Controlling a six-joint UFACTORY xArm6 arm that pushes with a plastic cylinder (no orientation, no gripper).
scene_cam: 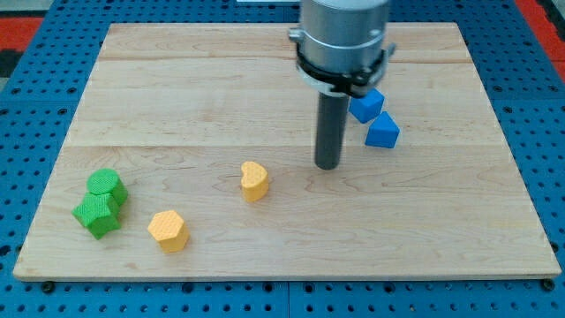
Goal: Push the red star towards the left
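Note:
No red star shows anywhere in the camera view; it may be hidden behind the arm. My tip [327, 165] rests on the wooden board [282, 79] right of centre. A blue cube [366, 104] and a blue triangular block [382, 132] lie just to the tip's right, towards the view's top. A yellow heart-shaped block [254, 181] lies to the tip's left, a little lower. The tip touches no block.
A yellow hexagonal block [168, 230] lies at the lower left. Two green blocks, one rounded [106, 186] and one star-like [97, 215], sit together near the left edge. A blue pegboard [35, 106] surrounds the board.

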